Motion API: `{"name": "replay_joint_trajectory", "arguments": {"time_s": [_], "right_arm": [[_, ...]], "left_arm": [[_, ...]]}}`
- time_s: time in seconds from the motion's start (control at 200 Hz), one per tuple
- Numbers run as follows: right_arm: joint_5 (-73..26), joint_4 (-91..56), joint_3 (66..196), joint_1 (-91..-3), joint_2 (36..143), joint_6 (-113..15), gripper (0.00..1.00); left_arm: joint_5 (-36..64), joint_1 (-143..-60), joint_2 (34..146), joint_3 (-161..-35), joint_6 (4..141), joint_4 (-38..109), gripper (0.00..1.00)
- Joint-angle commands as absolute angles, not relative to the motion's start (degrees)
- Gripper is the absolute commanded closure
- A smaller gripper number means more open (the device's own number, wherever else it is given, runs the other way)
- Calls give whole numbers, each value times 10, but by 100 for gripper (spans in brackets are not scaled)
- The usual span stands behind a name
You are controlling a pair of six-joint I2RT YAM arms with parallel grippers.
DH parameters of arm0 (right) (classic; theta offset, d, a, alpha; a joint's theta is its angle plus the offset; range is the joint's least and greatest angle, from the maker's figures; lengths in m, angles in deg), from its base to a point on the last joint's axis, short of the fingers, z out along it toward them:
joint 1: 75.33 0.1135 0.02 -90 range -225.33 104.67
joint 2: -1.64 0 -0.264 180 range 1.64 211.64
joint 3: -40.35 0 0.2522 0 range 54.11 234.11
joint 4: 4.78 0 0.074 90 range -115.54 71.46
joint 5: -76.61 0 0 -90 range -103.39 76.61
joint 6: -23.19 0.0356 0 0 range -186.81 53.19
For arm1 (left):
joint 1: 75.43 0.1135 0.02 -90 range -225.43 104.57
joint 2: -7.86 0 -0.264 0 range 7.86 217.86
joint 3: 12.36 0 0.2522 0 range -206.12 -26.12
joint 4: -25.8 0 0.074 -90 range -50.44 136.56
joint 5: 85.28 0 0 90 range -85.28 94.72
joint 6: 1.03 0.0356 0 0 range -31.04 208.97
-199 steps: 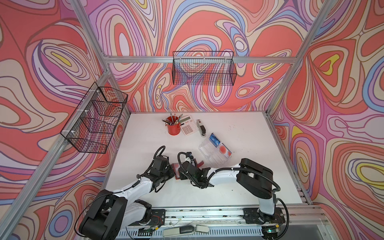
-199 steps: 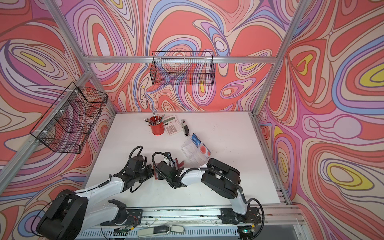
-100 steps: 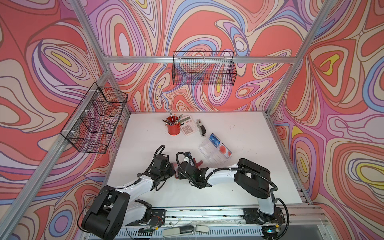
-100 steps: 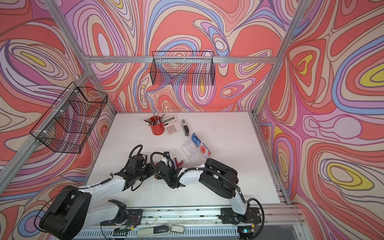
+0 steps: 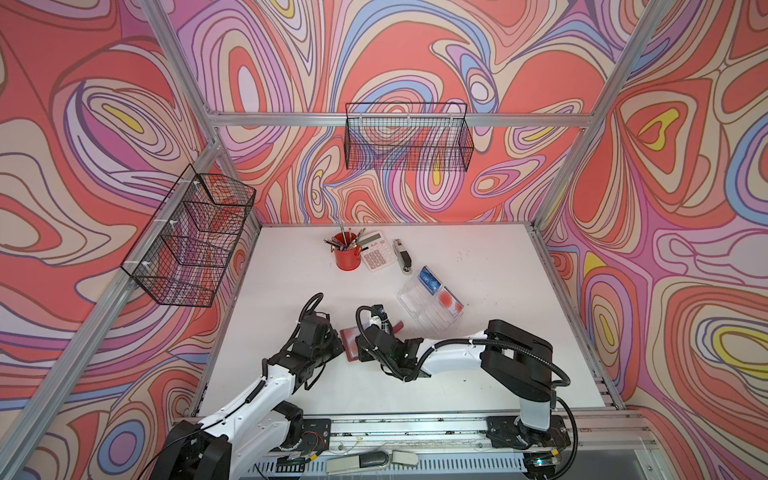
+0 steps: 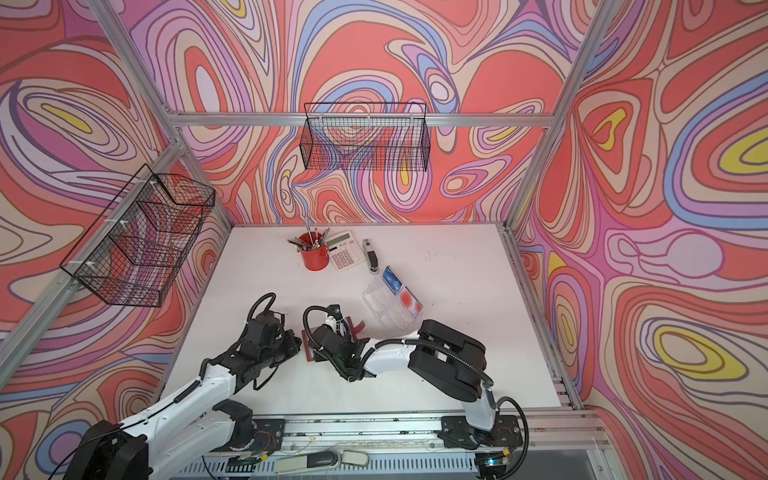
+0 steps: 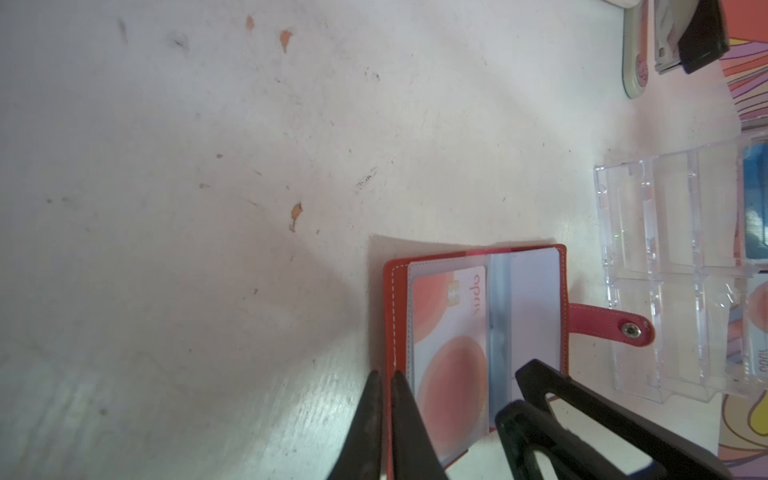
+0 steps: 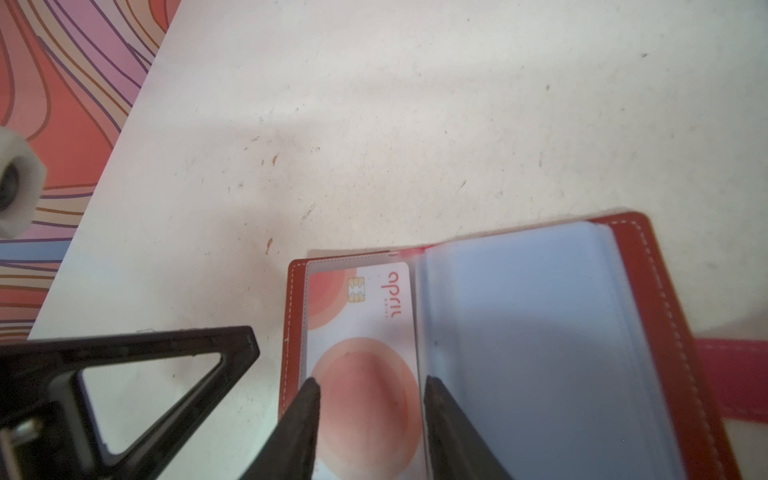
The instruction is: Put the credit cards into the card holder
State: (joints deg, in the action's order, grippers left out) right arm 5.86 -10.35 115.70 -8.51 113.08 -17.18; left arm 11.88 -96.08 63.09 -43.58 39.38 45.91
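The red card holder (image 5: 348, 337) (image 6: 308, 347) lies open on the white table, clear sleeves up, its snap tab (image 7: 611, 326) pointing toward the tray. My left gripper (image 7: 386, 374) (image 5: 341, 348) is slightly open at the edge of its red cover (image 7: 390, 316). A pale credit card (image 8: 361, 328) (image 7: 449, 332) with red-orange circles sits partly inside the left sleeve. My right gripper (image 8: 370, 382) (image 5: 360, 345) is part open, its fingers astride that card. More credit cards rest in the tray: a blue one (image 5: 428, 282) (image 6: 390, 277) and a pale one with a red circle (image 5: 446, 298) (image 6: 406, 298).
A clear acrylic tray (image 5: 417, 305) (image 7: 665, 232) lies just right of the holder. At the back stand a red pencil cup (image 5: 346, 257), a calculator (image 5: 376, 251) and a stapler (image 5: 402, 255). Wire baskets (image 5: 409, 141) hang on the back and left walls.
Both grippers stay at the card holder. The right wrist has shifted slightly to the right; nothing was let go.
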Motion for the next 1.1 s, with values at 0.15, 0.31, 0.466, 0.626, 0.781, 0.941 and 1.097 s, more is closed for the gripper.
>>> {"name": "replay_joint_trajectory", "arguments": {"time_s": [0.15, 0.31, 0.466, 0.626, 0.781, 0.941, 1.097], "right_arm": [[64, -108, 1170, -84, 1169, -166, 56], [67, -117, 1179, -84, 1179, -168, 56], [60, -111, 1179, -84, 1181, -169, 56], [51, -113, 1193, -84, 1193, -171, 57], [42, -113, 1202, -83, 1203, -172, 59], [36, -105, 1202, -81, 1198, -177, 61], [28, -112, 1196, -82, 1175, -212, 60]], "left_arm": [[195, -962, 688, -417, 385, 380, 87], [180, -962, 734, -429, 390, 381, 94], [195, -962, 762, -427, 385, 350, 100], [207, -962, 765, -428, 383, 340, 100], [206, -962, 744, -425, 382, 345, 100], [199, -962, 726, -425, 385, 361, 100], [189, -962, 702, -434, 398, 398, 99]]}}
